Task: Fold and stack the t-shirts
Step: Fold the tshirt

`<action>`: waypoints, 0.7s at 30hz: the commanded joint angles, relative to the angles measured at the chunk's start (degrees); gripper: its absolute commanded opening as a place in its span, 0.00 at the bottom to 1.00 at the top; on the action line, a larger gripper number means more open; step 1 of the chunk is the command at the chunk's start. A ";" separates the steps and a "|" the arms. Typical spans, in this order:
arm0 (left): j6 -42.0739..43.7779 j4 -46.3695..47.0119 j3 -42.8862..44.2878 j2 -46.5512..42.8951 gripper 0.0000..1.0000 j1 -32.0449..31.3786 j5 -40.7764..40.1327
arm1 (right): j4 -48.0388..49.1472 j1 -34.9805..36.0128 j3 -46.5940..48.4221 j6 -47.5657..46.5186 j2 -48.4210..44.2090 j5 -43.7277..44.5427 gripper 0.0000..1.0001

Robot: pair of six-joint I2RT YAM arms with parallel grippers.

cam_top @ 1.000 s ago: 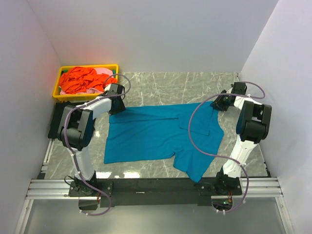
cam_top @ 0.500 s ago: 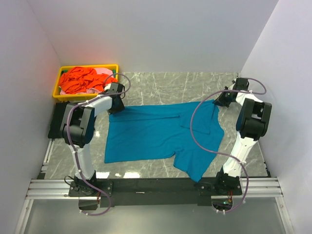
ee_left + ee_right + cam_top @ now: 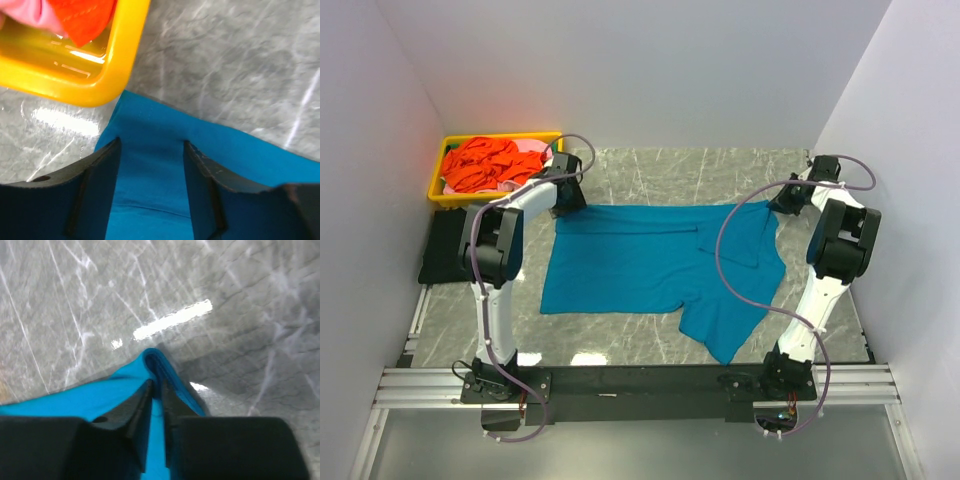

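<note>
A large teal t-shirt (image 3: 650, 265) lies spread across the marble table, its far edge drawn into a straight line between my two grippers. My left gripper (image 3: 567, 196) is at the shirt's far left corner, right beside the yellow tray. In the left wrist view its fingers (image 3: 106, 167) stand apart, and the teal cloth (image 3: 150, 170) lies flat between them. My right gripper (image 3: 790, 198) is at the far right corner. It is shut (image 3: 156, 386) on a raised fold of the teal shirt (image 3: 155, 357).
A yellow tray (image 3: 437, 192) at the far left holds an orange-red shirt (image 3: 485, 165) and a pink one (image 3: 528, 147); its rim (image 3: 120, 60) is close to my left fingers. A flat black cloth (image 3: 440, 260) lies at the left edge. White walls enclose three sides.
Both grippers moved toward the far side of the table. The teal shirt shifted away from the arms with them, and its far edge has straightened. The right jaws have pinched the cloth.
</note>
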 commanded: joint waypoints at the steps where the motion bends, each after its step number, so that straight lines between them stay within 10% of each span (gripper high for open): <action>1: 0.86 -0.67 3.42 -0.38 0.60 0.48 1.37 | 1.24 -0.97 1.71 -1.01 -1.52 2.36 0.22; 12: -3.00 -1.19 -7.80 -21.63 0.93 -0.04 1.37 | 3.88 0.00 -14.63 3.21 -25.06 5.26 0.41; 21: -6.61 -8.66 -30.46 -44.57 0.93 -2.85 -2.76 | 2.56 3.25 -37.39 4.35 -49.49 8.96 0.47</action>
